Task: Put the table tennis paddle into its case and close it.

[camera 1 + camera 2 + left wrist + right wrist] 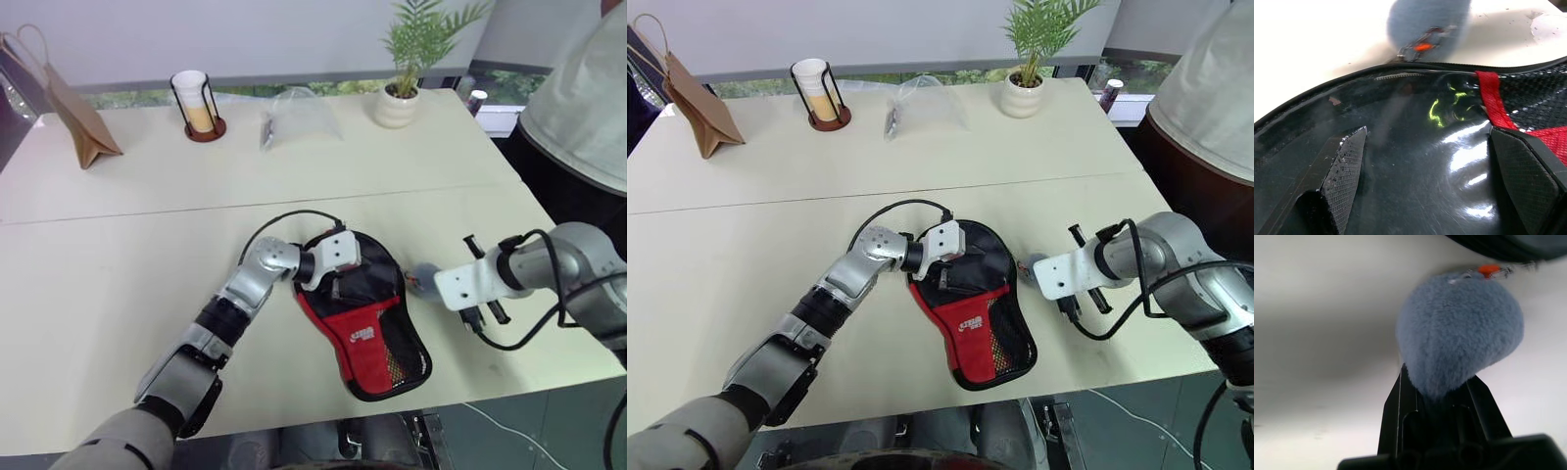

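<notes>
1. The case [367, 328] lies flat on the cream table [118, 255] near its front edge, round end away from the robot, narrow red-panelled end with the white logo and mesh pocket towards the robot
2. The left gripper [1425, 171] sits over the round end of the case, its two black fingers [1342, 171] spread wide apart above the glossy clear plastic side; whether they touch the plastic cannot be told
3. A dark rounded shape shows through the clear plastic, likely the table tennis paddle, but it cannot be made out for certain
4. A fluffy blue-grey pom-pom [1459, 333] hangs by a small clasp with an orange bead from the case's edge on the robot's right
5. The right gripper [1437, 391] has its fingers pressed together, pinching the bottom of the pom-pom just beside the case
6. At the table's far side stand a brown paper bag [73, 117], a cup in a wire holder [196, 103], a clear plastic bag [299, 117] and a potted plant [407, 69]
7. A person in a light shirt [578, 108] stands at the table's right
</notes>
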